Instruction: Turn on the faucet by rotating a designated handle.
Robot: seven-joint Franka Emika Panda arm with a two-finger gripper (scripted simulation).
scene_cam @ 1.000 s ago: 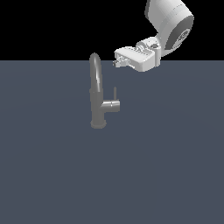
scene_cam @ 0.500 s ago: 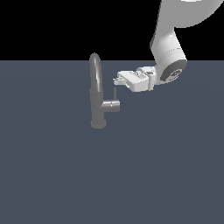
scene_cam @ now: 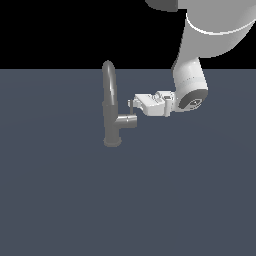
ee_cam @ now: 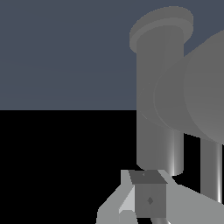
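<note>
The faucet (scene_cam: 111, 105) stands upright on the flat blue-grey desk (scene_cam: 75, 200), in its rear half and a little toward the exterior view's left of the middle, well apart from every visible edge except the far one, which lies not far behind it. Its round base rests on the desk, the narrow gooseneck spout arches above the far edge line, and a short horizontal stub sticks out from the column toward the exterior view's right. The handle (scene_cam: 131, 107), a thin short grey rod, rises from the outer end of that stub. The white arm comes down from the upper right of the exterior view, and its gripper (scene_cam: 133, 103) points sideways toward the faucet, level with the top of the handle and right up against it; whether it actually touches the rod cannot be told at this size. The fingers look close together around or just beside the handle, but neither view shows clearly whether they are apart, together, or clamped on it. In the wrist view the faucet (ee_cam: 159, 100) is very near in the right half of the frame, seen upside down, with one pale, grey-padded fingertip (ee_cam: 149, 197) just in front of the grey metal.
</note>
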